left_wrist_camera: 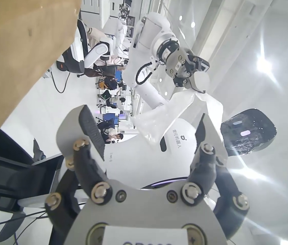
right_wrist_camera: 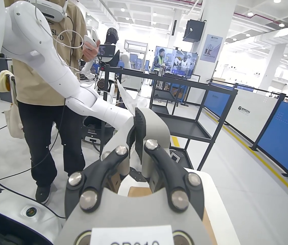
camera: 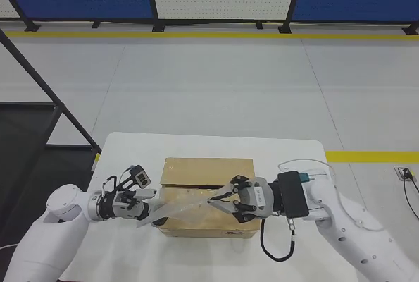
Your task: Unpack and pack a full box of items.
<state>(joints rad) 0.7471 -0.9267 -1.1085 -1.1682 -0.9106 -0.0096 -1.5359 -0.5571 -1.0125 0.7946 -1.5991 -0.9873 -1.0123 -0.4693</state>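
White table [camera: 124, 151], open cardboard box [camera: 195, 171] standing on it

The left gripper [left_wrist_camera: 147, 128] holds its jaws spread wide. Farther off, to the right, the right gripper [left_wrist_camera: 193, 87] is clamped on one end of a bag [left_wrist_camera: 159, 123] of clear film, which hangs slack from it toward the open fingers [left_wrist_camera: 92, 128]; whether it touches them cannot be told. The brown box [left_wrist_camera: 24, 52] stands close beside the left gripper.

Top camera overlooks box [camera: 195, 170]; wrist cameras seemingly upturned.
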